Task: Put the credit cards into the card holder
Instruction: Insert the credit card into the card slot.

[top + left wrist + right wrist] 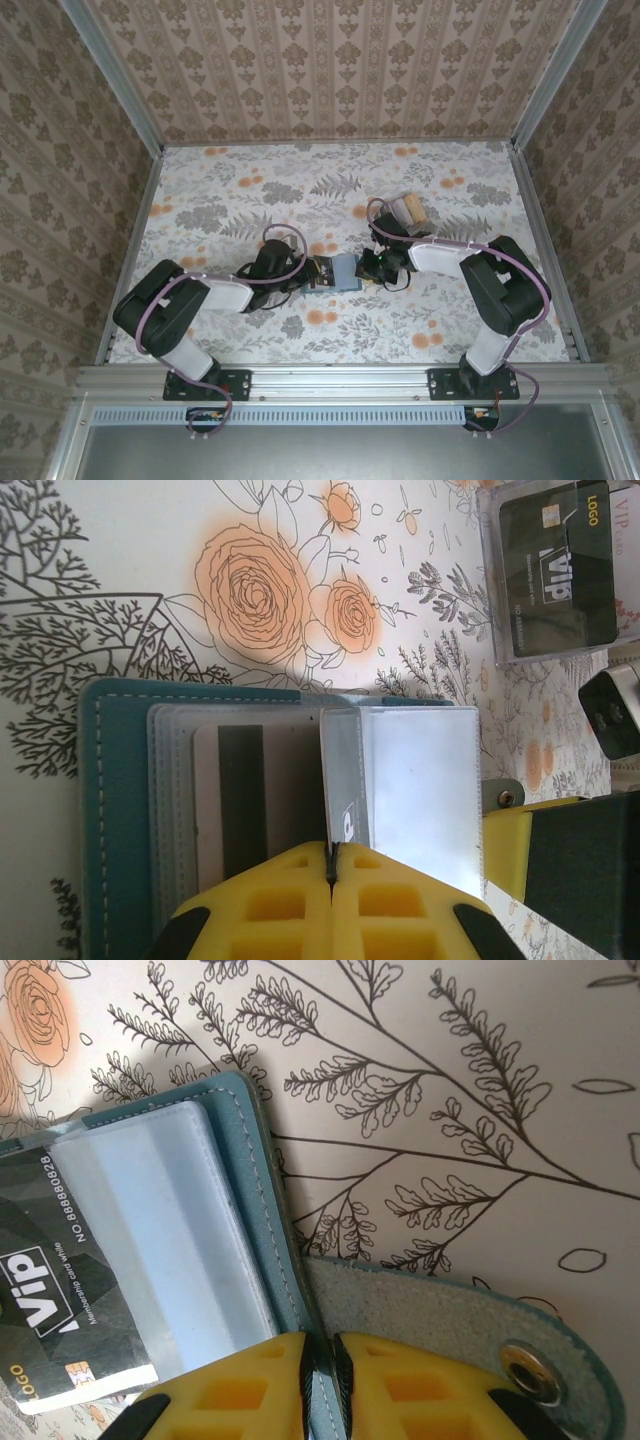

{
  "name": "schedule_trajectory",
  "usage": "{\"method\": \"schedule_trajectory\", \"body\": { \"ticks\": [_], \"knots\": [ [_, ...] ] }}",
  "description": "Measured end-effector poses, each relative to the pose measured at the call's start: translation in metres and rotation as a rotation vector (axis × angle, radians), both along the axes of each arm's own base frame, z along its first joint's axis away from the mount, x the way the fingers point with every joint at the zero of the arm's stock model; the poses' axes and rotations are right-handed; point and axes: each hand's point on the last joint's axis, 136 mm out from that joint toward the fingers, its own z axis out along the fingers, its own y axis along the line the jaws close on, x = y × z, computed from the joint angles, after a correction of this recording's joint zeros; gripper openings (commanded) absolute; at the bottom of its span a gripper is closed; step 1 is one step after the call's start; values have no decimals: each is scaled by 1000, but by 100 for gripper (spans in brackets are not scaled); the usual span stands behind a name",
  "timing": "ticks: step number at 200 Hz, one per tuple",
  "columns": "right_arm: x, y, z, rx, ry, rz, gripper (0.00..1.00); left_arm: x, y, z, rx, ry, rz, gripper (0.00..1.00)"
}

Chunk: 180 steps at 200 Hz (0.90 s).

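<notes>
Sliding a card into the card holder (342, 272) seems the aim. The left jaws are pinched together on a black VIP card, probably to slide it into a pocket. The teal wallet lies spread on the counter (250, 190) between the arms (a striped card (240, 800) already sits inside). The right jaws are part open around its cover edge.

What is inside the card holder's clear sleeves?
One pale card with a dark stripe sits in the card holder. One end is hidden by the left gripper, jaws shut on a black VIP card; cards behind it cannot be told.
</notes>
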Motion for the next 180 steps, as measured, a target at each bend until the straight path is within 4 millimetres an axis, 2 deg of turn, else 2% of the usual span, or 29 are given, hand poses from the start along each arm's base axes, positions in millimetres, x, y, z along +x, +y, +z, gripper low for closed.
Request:
{"method": "schedule_trajectory", "body": {
  "ticks": [60, 123, 180],
  "knots": [
    [0, 0, 0, -3, -1, -2, 19, 0, -11, -2, -31, 7, -40, 0],
    [0, 0, 0, -9, -3, -1, 20, -1, -13, -1, -43, 9, -54, 0],
    [1, 2, 4, -28, -8, 6, 27, -1, -13, -1, -43, 9, -53, 0]
  ]
}}
